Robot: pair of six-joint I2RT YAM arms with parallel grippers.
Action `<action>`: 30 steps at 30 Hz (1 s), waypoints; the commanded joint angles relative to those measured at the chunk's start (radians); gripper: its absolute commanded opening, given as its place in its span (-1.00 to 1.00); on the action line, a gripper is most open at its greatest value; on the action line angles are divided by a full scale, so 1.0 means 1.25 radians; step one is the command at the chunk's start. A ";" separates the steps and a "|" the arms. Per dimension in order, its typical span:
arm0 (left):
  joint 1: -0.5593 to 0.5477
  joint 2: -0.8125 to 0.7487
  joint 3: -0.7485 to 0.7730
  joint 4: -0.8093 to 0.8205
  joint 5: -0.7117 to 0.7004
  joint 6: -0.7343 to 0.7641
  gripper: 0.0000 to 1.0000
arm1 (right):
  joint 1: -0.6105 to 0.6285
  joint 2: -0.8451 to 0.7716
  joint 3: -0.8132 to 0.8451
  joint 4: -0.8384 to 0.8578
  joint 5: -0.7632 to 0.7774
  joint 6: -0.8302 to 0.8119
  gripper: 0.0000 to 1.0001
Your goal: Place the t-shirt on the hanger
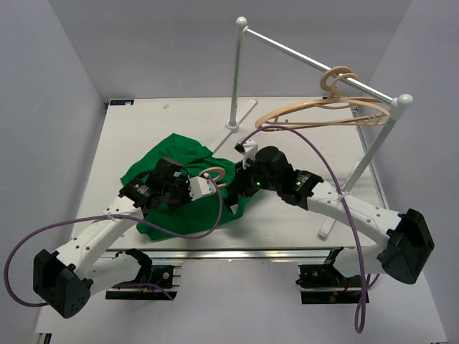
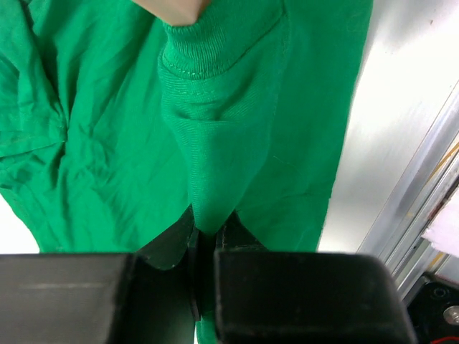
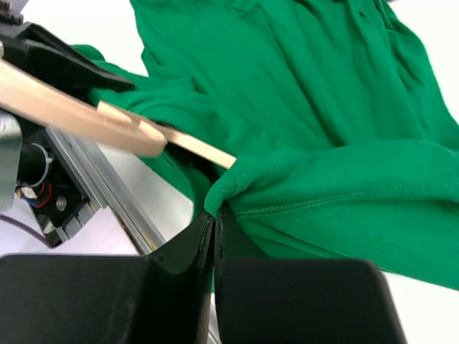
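Note:
The green t-shirt (image 1: 168,154) lies crumpled on the white table, left of centre. A tan wooden hanger's hook (image 1: 214,174) shows over the shirt's right part between my two grippers. In the right wrist view the hanger's arm (image 3: 86,115) runs into the shirt's opening (image 3: 323,107). My left gripper (image 1: 208,190) is shut on a ribbed fold of the t-shirt (image 2: 215,107), pinched between its jaws (image 2: 204,229). My right gripper (image 1: 237,192) is shut on the shirt's hemmed edge (image 3: 216,215). Most of the hanger is hidden under cloth.
A white metal rail (image 1: 315,61) on two posts stands at the back right, with two more wooden hangers (image 1: 323,115) hooked on it. The rail's foot (image 1: 330,226) lies by the right arm. The table's metal front edge (image 2: 423,193) is close to both grippers.

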 commanded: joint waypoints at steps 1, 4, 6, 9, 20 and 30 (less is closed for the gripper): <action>0.002 0.003 0.008 0.053 0.048 -0.026 -1.00 | 0.012 0.020 0.051 0.079 -0.013 0.030 -1.00; 0.002 0.003 0.000 0.077 0.021 -0.049 -1.00 | 0.012 0.012 0.038 0.048 0.097 0.062 -1.00; 0.002 0.000 0.002 0.078 -0.002 -0.052 -1.00 | 0.012 -0.001 0.007 0.040 0.139 0.080 -0.54; 0.002 0.009 0.008 0.067 -0.006 -0.040 -1.00 | 0.011 -0.028 -0.018 0.039 0.068 0.000 -0.22; 0.002 -0.011 -0.014 0.056 0.044 0.001 -1.00 | -0.033 -0.073 0.079 -0.039 0.036 -0.267 0.70; 0.002 -0.032 -0.011 0.025 0.055 0.037 -1.00 | -0.065 -0.026 0.140 -0.282 -0.141 -0.669 0.67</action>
